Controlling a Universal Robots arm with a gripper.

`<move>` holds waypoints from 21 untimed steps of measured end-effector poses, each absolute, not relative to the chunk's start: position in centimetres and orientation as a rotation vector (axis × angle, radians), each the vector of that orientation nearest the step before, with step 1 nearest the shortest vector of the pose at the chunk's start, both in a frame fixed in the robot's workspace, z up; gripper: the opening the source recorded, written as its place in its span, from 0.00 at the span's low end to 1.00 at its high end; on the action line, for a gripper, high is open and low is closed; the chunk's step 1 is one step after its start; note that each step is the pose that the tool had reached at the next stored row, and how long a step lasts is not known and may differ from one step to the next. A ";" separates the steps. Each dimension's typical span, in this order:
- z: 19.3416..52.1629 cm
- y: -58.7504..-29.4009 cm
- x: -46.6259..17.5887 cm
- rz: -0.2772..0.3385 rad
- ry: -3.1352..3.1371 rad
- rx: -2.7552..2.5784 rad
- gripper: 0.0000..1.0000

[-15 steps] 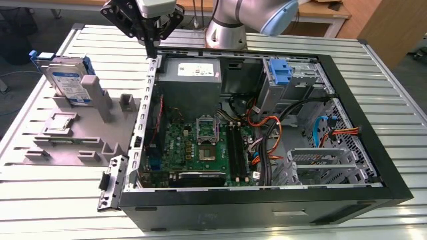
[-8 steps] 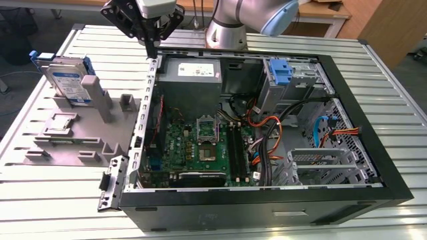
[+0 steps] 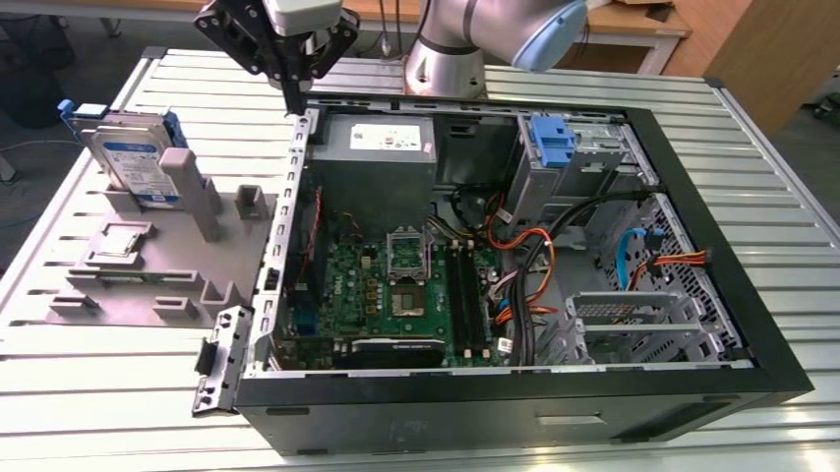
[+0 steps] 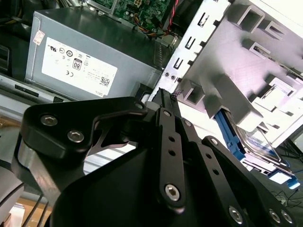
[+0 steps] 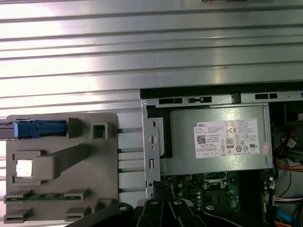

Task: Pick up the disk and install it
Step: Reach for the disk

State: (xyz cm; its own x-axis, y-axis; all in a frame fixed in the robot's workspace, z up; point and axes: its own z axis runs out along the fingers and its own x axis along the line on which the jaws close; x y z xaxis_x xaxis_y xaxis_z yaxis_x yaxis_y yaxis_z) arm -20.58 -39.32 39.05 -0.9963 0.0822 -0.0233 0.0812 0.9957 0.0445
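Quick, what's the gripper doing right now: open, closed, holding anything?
Gripper: closed, holding nothing. The disk stands in the gray holder, apart from the gripper.

Silver arm [image 3: 444, 61] with pale-blue joint cap [image 3: 552, 34]; black, screw-studded end effector [image 3: 295, 103].

Disk [image 3: 138, 159] silver, white, blue; tool [image 3: 295, 100] black; holder [image 3: 197, 267] grey.

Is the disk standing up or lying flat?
Standing up. The disk stands on its edge in a slot of the gray holder.
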 end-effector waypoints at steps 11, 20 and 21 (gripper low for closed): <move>39.0 -39.1 -21.8 0.068 3.113 0.127 0.10; 39.0 -39.0 -22.5 0.068 3.113 0.127 0.10; 39.0 -39.0 -22.6 0.068 3.113 0.127 0.10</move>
